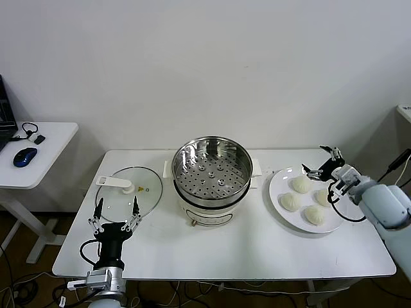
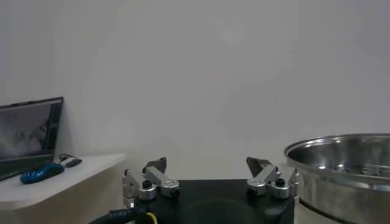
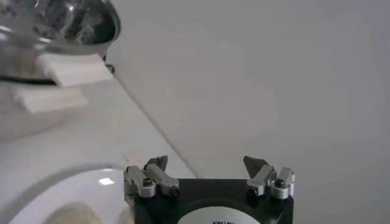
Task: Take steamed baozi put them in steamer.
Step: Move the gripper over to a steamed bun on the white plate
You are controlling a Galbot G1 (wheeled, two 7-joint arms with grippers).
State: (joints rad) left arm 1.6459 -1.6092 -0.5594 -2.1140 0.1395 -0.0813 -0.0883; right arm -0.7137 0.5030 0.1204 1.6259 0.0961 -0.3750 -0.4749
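**Right gripper poised over the plate of buns**

Four steamed baozi (image 1: 302,201), pale, round and matte with pinched tops, lie on a glossy white plate (image 1: 277,182) at the right of the white table (image 1: 225,256). The right gripper (image 1: 319,162) hangs over the plate's far edge, just beyond the farthest bun, fingers spread wide with nothing between them. The steamer (image 1: 212,176), a shiny steel pot with a perforated tray on a white base, stands at the table's centre, left of the plate, with no buns in it. A flat glass lid (image 1: 128,192) lies left of it. The left gripper (image 1: 115,212) waits at the lid's near edge, open and empty.
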